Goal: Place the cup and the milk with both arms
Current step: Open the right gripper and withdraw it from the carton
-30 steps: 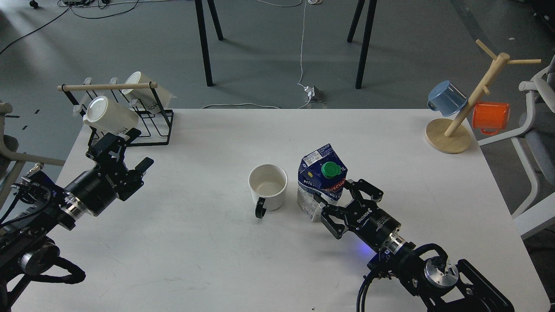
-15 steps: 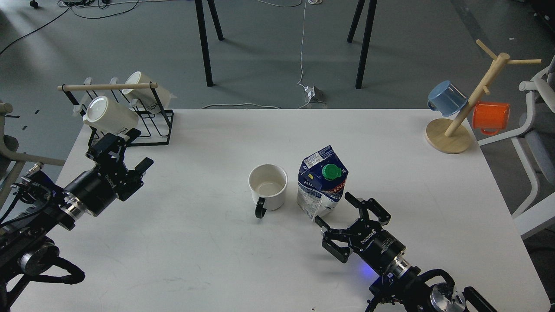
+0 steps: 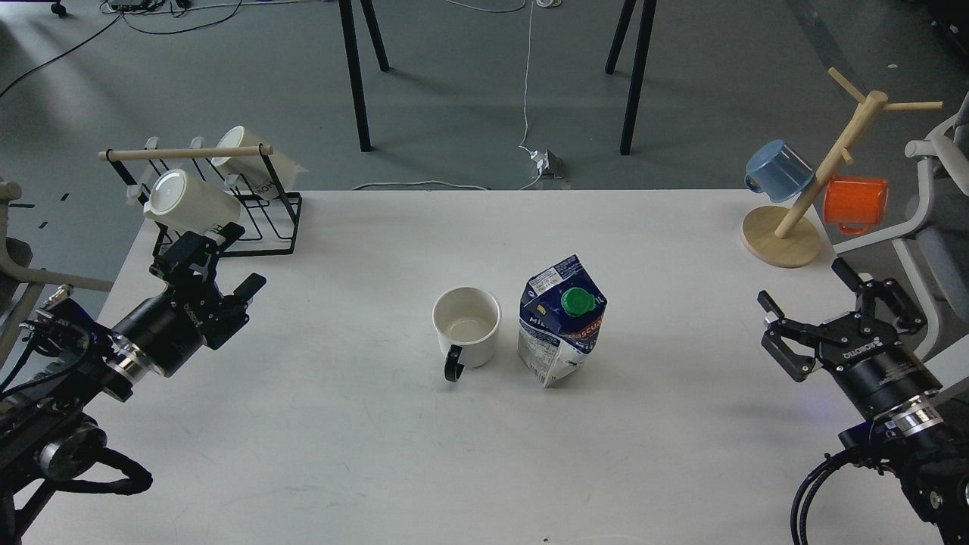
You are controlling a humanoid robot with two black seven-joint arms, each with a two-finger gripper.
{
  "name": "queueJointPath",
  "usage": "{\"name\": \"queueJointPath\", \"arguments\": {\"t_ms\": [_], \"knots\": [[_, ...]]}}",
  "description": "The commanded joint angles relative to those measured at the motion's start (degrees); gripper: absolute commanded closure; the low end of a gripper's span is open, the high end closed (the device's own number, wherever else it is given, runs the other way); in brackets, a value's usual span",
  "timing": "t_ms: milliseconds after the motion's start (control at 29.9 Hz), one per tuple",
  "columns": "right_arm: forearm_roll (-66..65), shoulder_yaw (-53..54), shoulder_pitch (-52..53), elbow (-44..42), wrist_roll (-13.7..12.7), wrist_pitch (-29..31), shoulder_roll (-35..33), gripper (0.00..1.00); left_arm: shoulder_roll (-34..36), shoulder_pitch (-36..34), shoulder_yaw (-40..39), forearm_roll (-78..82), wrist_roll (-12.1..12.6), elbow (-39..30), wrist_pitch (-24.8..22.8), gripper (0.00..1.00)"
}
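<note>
The cup (image 3: 465, 325), a white mug with a black handle pointing toward me, stands upright in the middle of the white table (image 3: 363, 454). The milk (image 3: 562, 322), a blue and white carton with a green cap, stands upright right beside it on its right. My right gripper (image 3: 806, 291) is open and empty near the table's right edge, well apart from the milk. My left gripper (image 3: 216, 261) is open and empty at the left, just in front of the jar rack and far from the cup.
A black wire rack (image 3: 276, 227) with cream jars (image 3: 189, 206) stands at the back left. A wooden mug tree (image 3: 787, 235) with a blue mug (image 3: 780, 170) and an orange mug (image 3: 855, 204) stands at the back right. A white chair (image 3: 931, 219) is beyond the right edge.
My right gripper drew back from the milk and swung far right to the table's edge. The milk stays standing beside the cup. The left arm has not moved.
</note>
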Motion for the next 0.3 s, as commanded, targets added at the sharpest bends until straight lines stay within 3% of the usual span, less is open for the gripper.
{"name": "queueJointPath", "arguments": {"t_ms": [0,268], "knots": [[-0.1,0.7,1.7,-1.4,0.0,0.0,-1.1,0.01,0.3,-0.1,-0.8,-3.0,0.0,-0.5,0.0,0.02],[-0.3,0.8,3.2,-1.5,0.0,0.0,-1.1,0.01,0.6,0.4,-6.3,-6.9,0.0,-0.4,-0.5,0.02]]}}
